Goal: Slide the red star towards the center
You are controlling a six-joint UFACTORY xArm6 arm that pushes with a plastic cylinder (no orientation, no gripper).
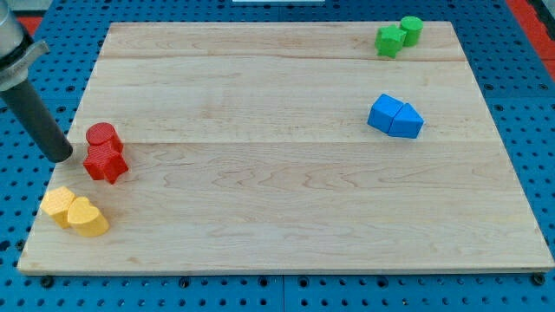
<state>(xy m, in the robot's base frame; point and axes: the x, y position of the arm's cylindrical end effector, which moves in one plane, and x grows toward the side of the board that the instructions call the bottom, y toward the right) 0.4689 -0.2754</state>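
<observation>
The red star (107,163) lies near the wooden board's (286,208) left edge. A red cylinder (102,136) touches its upper side. My tip (61,157) is at the board's left edge, just left of the red star and apart from it by a small gap. The rod slants up to the view's upper left.
A yellow hexagon-like block (59,203) and a yellow heart-like block (88,217) sit together at the bottom left. Two blue blocks (395,116) sit joined at the right. A green star-like block (389,40) and a green cylinder (411,29) sit at the top right.
</observation>
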